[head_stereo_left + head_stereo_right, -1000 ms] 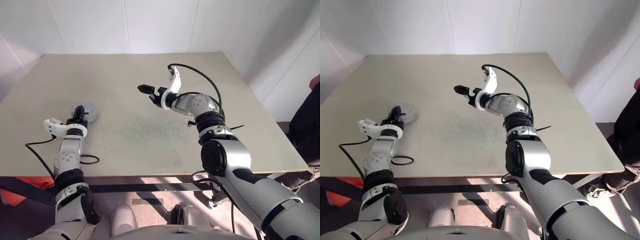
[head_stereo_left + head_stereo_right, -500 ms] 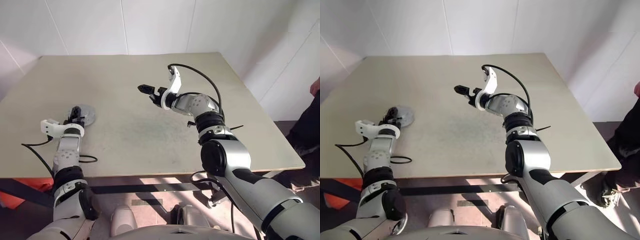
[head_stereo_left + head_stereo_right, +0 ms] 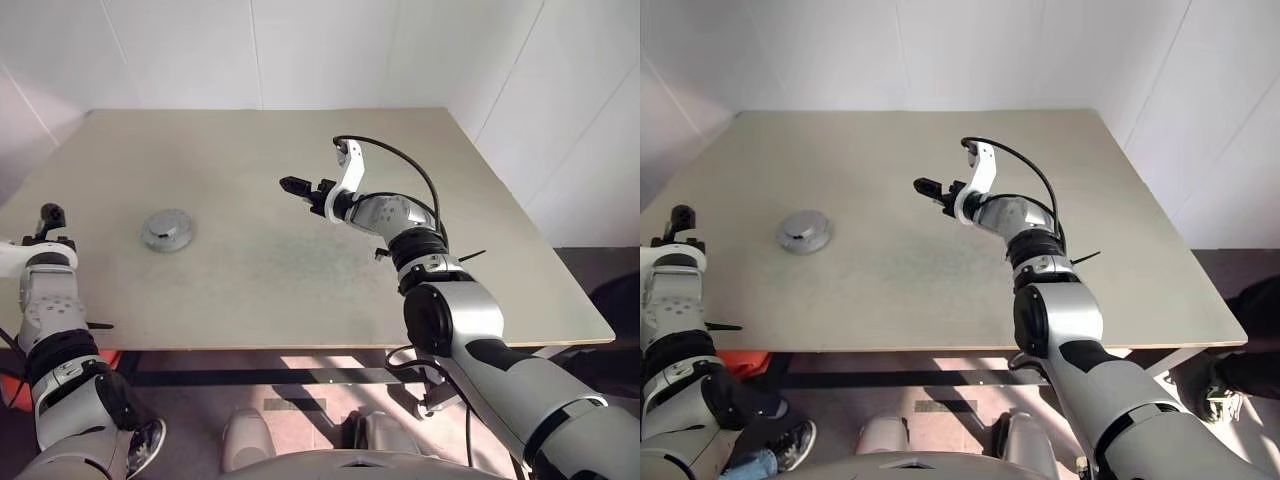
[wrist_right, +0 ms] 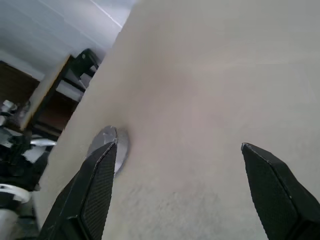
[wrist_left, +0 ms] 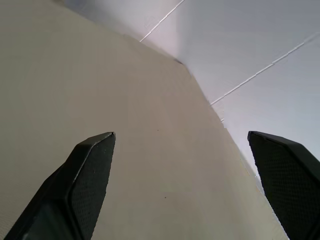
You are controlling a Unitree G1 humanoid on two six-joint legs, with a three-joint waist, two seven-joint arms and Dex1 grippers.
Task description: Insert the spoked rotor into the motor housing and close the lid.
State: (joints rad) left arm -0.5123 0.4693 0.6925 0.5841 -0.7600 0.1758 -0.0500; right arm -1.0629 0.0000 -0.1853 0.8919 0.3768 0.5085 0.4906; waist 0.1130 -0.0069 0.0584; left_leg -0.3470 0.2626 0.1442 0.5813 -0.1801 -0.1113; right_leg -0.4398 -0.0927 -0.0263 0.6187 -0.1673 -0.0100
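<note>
The round grey metal motor housing [image 3: 166,230] sits flat on the left part of the beige table [image 3: 300,270], and the light grey metal lid [image 3: 803,226] with its small raised central hub lies on top of it, edges matching — a closed stack, which suggests the assembly is finished or nearly so. Of the black-rimmed spoked rotor nothing can be told; if it is in place, it lies hidden under the lid. Whether the lid is fully seated all round is too fine to judge.

Nothing touches the stack. The left gripper [image 3: 47,217] hangs well apart from it, out near the table's left edge, and its wrist view shows its two black fingers [image 5: 87,172] spread wide with bare table between them — open and empty. That placement reads as clearance: out there it cannot nudge the closed part.

The right gripper [image 3: 303,186] hovers above the middle of the table, pointing towards the robot's left, well clear of the housing. Its fingers [image 4: 95,187] stand wide apart with nothing between them, and the stack shows just beside one finger in its wrist view — a waiting pose, out of the way rather than set for a grasp.
</note>
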